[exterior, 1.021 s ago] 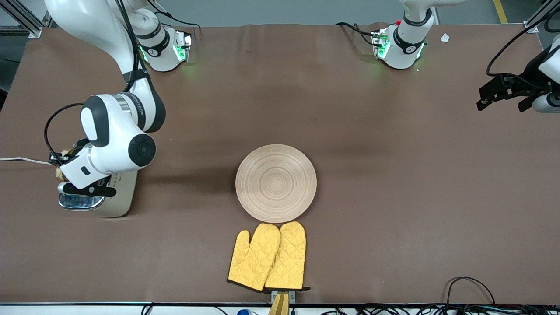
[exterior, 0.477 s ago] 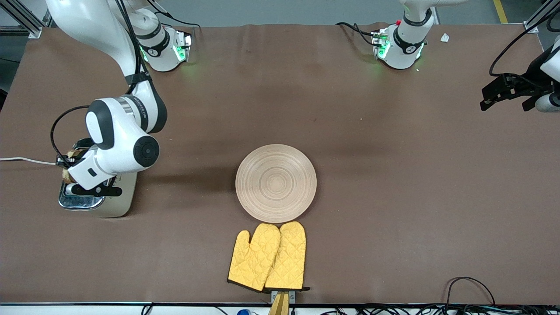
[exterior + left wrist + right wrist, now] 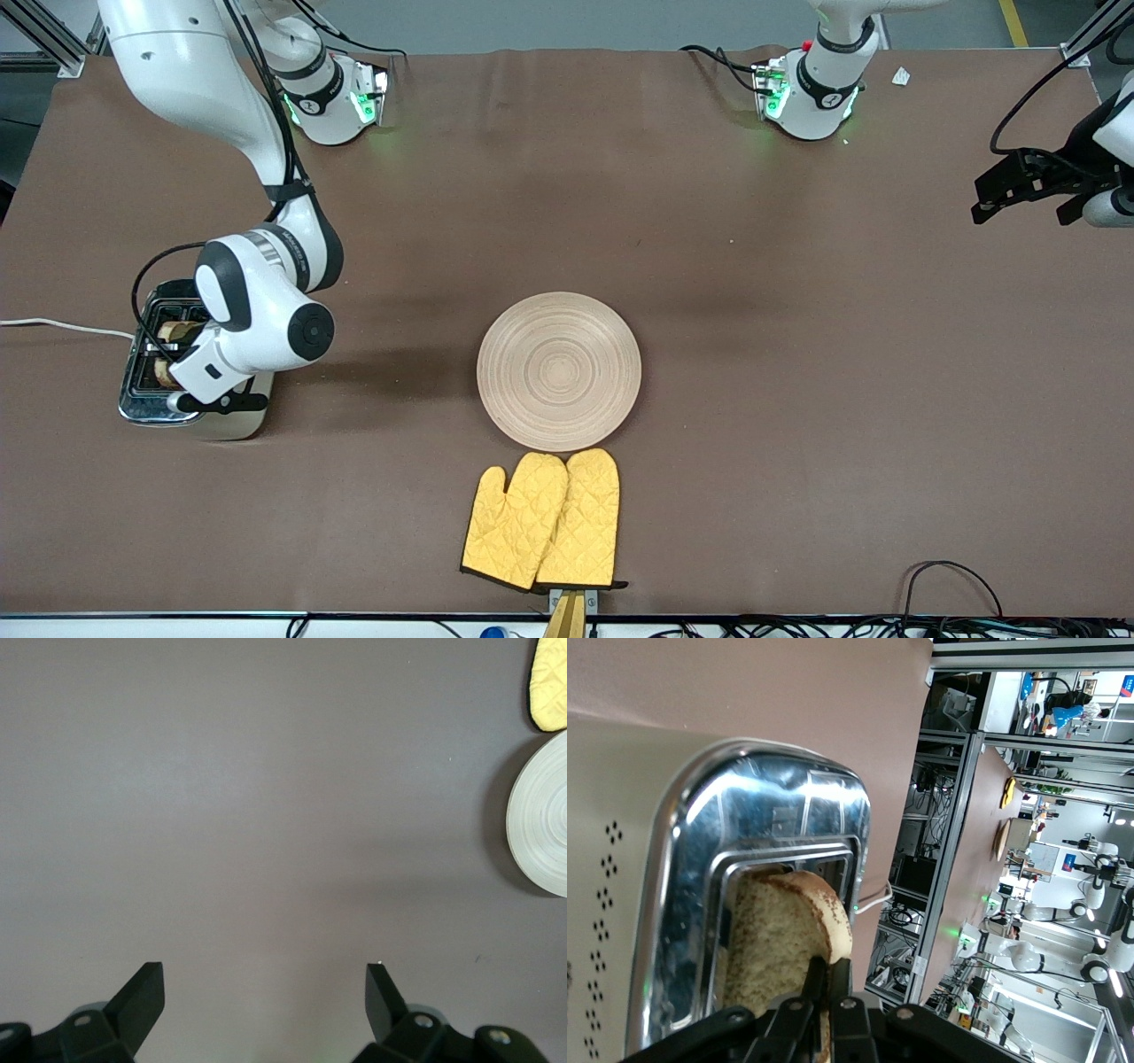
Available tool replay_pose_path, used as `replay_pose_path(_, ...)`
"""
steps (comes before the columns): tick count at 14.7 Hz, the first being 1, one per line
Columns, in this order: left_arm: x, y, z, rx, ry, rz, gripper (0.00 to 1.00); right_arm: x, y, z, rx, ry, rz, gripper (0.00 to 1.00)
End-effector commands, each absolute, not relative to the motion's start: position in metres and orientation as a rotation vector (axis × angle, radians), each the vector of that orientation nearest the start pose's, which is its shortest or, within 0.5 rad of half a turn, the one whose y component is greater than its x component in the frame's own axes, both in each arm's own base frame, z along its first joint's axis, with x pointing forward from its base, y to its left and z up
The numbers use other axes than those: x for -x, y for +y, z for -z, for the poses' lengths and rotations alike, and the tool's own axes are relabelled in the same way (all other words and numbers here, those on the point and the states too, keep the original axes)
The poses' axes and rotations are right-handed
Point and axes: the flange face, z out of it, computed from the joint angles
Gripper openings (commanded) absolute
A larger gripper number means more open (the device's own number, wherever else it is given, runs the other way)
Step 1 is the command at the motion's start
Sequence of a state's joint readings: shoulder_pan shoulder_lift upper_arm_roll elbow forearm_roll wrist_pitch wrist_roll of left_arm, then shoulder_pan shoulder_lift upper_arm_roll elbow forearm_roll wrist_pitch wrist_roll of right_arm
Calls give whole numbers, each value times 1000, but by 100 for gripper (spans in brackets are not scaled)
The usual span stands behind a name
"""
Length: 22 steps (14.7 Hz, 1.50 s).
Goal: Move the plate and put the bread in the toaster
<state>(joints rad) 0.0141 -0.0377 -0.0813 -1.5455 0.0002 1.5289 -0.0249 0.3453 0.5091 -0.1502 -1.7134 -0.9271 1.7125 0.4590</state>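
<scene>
The beige toaster (image 3: 237,413) with its chrome top (image 3: 772,813) stands at the right arm's end of the table. The brown bread (image 3: 784,935) stands upright in one slot and shows partly under the hand (image 3: 176,331). My right gripper (image 3: 827,964) is over the toaster (image 3: 174,353), shut, its fingers pinching the slice's upper crust. The pale wooden plate (image 3: 559,370) lies bare mid-table and shows at the edge of the left wrist view (image 3: 542,828). My left gripper (image 3: 982,200) waits over the table's left-arm end, open (image 3: 266,979) with nothing between its fingers.
A pair of yellow oven mitts (image 3: 542,521) lies just nearer the front camera than the plate, one tip showing in the left wrist view (image 3: 551,682). The toaster's white cord (image 3: 53,326) runs off the table's end. Cables (image 3: 948,585) lie along the front edge.
My right hand has shifted toward the plate and come down, carrying the bread from past the toaster's edge into a slot. The slots now show. The left arm has barely moved.
</scene>
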Motion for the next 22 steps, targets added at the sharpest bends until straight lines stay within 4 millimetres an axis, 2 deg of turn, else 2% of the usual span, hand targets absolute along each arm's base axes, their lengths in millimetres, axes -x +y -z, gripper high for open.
replay_pose_path(1, -538, -39, -659, 3121, 56, 40, 100, -647, 51, -329, -2154, 91, 110, 72)
replay_pose_path(2, -538, -41, -660, 3121, 60, 42, 100, -652, 56, -342, -2189, 64, 92, 91)
replay_pose_path(3, -537, -41, -661, 3121, 60, 47, 100, -655, 56, -354, -2236, 27, 80, 100)
replay_pose_path(5, -538, -39, -663, 3121, 58, 54, 100, -657, 56, -377, -2346, -30, 72, 100)
replay_pose_path(9, -538, -38, -661, 3121, 56, 47, 100, -650, 47, -449, -2582, -185, -36, 100)
replay_pose_path(11, -538, -37, -661, 3121, 55, 47, 100, -637, 40, -495, -2696, -249, -80, 100)
replay_pose_path(12, -538, -37, -662, 3121, 58, 49, 100, -629, 29, -517, -2773, -274, -85, 100)
replay_pose_path(14, -538, -39, -662, 3123, 58, 49, 100, -606, -9, -557, -2934, -309, -80, 100)
replay_pose_path(16, -539, -41, -661, 3123, 65, 47, 100, -583, -32, -585, -2999, -247, -66, 100)
replay_pose_path(18, -543, -43, -657, 3125, 87, 40, 100, -558, -38, -609, -3060, -196, -27, 100)
replay_pose_path(20, -550, -44, -662, 3125, 92, 61, 100, -540, -40, -633, -3074, -135, 28, 100)
replay_pose_path(22, -549, -45, -665, 3124, 94, 73, 100, -522, -36, -645, -3148, -122, 92, 100)
